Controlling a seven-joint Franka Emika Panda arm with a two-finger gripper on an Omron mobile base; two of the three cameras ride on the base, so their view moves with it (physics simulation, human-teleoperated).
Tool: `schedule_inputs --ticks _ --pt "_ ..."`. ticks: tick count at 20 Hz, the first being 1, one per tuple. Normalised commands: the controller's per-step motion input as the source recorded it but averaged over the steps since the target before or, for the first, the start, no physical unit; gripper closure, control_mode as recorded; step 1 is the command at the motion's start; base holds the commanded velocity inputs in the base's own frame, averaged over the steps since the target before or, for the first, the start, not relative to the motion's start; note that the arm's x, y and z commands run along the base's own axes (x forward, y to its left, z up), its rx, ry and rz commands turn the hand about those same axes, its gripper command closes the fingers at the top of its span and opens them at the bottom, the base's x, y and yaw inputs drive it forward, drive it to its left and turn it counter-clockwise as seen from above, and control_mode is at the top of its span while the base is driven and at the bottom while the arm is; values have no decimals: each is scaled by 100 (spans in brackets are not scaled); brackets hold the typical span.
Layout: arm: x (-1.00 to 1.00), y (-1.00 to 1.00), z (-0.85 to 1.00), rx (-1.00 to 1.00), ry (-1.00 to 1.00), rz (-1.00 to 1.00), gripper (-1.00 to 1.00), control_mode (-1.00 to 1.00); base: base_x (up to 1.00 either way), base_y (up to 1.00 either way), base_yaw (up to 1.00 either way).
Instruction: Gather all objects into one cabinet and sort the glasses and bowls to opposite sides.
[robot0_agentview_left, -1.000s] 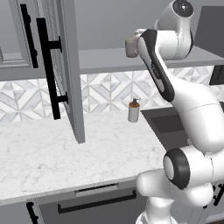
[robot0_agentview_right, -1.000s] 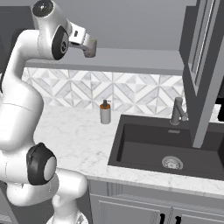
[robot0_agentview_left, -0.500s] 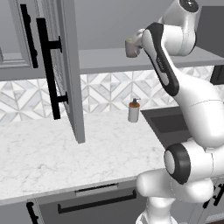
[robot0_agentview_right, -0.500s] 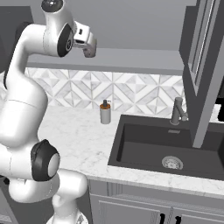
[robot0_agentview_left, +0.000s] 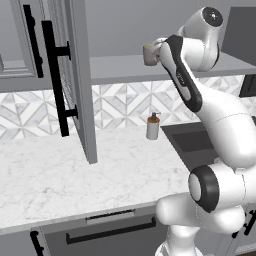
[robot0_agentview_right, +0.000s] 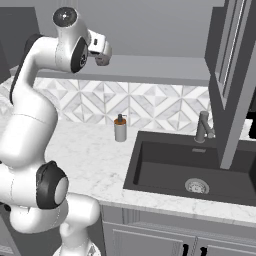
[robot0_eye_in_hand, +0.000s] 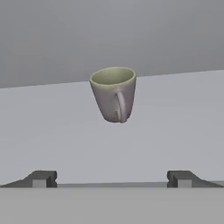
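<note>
- Mug (robot0_eye_in_hand: 114, 94): grey-beige outside, pale green inside.
- Shelf (robot0_eye_in_hand: 175, 122): plain grey.
- Cabinet door (robot0_agentview_left: 75, 75): grey, with black bar handles (robot0_agentview_left: 54, 80).
- Counter (robot0_agentview_left: 65, 175): white marble with grey veins.
- Backsplash (robot0_agentview_right: 150, 105): white and grey diamond tiles.
- Sink (robot0_agentview_right: 200, 170): black.
- Soap dispenser (robot0_agentview_left: 153, 127): white body, dark pump.
- Arm (robot0_agentview_left: 220, 120): white, dark joints.

Raised high with elbow bent and wrist turned level, gripper (robot0_eye_in_hand: 112, 178) held with jaws spread wide, nothing between the fingertips (robot0_eye_in_hand: 43, 178).
</note>
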Motion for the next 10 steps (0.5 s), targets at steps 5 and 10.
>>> schedule_inputs --ticks 5,10 --pt "61 0 1 4 10 0 -100 -100 0 0 0" --pt "50 0 0 2 10 0 -100 -100 0 0 0"
